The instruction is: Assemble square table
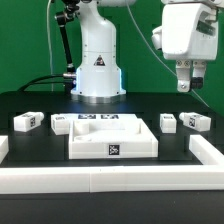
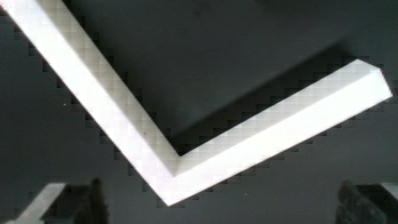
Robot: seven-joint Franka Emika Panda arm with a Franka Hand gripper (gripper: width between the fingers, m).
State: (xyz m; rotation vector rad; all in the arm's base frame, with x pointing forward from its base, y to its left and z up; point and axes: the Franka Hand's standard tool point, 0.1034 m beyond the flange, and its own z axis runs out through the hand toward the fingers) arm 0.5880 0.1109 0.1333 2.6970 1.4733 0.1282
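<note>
Hovering high at the exterior view's right, the claw (image 1: 186, 88) gapes wide, empty; the tabletop (image 1: 112, 136) sits mid-worktop, behind the front rail, below and toward that view's left. Wrist view: spread fingers (image 2: 63, 203), only a rail corner (image 2: 116, 100) beneath.

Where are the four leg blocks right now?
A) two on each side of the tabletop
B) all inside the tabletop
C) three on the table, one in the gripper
A: two leg blocks lie at the tabletop's left in the exterior view, two at its right; the gripper hangs open, empty.
</note>
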